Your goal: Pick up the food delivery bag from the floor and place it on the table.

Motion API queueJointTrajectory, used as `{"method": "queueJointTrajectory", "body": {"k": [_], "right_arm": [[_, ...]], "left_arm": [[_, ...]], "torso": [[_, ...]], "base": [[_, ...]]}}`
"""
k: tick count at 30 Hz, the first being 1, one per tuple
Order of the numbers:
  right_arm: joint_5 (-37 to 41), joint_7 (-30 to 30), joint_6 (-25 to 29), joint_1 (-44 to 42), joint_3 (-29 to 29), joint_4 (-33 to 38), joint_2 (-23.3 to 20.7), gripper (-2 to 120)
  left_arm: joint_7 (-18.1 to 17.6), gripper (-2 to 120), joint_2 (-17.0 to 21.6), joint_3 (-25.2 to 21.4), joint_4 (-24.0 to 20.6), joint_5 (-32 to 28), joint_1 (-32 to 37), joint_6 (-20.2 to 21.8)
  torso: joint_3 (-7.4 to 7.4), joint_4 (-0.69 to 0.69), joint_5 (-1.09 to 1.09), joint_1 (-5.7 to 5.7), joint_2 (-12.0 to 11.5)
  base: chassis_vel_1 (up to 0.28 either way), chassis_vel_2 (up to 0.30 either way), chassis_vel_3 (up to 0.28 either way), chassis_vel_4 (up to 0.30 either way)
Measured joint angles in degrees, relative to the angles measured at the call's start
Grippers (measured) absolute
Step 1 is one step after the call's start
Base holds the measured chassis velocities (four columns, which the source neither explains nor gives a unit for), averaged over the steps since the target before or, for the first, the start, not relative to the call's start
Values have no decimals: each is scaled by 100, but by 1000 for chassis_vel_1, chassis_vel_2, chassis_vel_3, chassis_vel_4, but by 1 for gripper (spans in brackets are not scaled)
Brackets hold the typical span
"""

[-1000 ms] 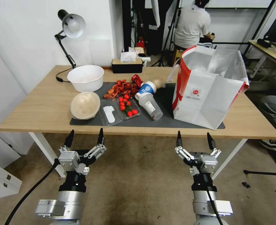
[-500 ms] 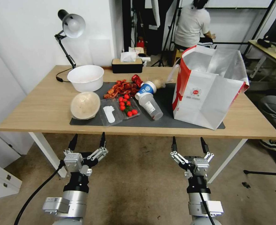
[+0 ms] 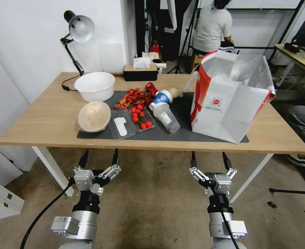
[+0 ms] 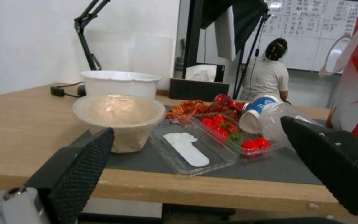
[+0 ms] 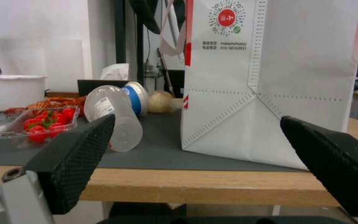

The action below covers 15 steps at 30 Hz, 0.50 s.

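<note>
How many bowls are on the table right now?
2. A white bowl stands upright near the desk lamp, off the dark grey mat. A translucent bowl lies tilted at the mat's left end, beside the clear tray.

Bag (image 3: 228, 103) upright on table (image 3: 38, 121)

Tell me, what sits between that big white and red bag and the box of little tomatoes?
In the head view, a clear plastic cup lies on its side on the dark mat between the food delivery bag and the tomato tray, a blue-labelled tub just behind it.
</note>
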Motion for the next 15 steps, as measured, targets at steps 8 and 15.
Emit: {"method": "queueJointTrajectory", "body": {"k": [8, 15], "right_arm": [[4, 0, -4, -1, 2, 1, -1, 100], [8, 0, -7, -1, 2, 2, -1, 100]], "left_arm": [[3, 100, -1, -3, 0, -2, 2, 3], [3, 100, -1, -3, 0, -2, 3, 7]], "torso": [[0, 0, 0, 0, 0], [0, 0, 0, 0, 0]], "base": [[0, 0, 0, 0], [0, 0, 0, 0]]}}
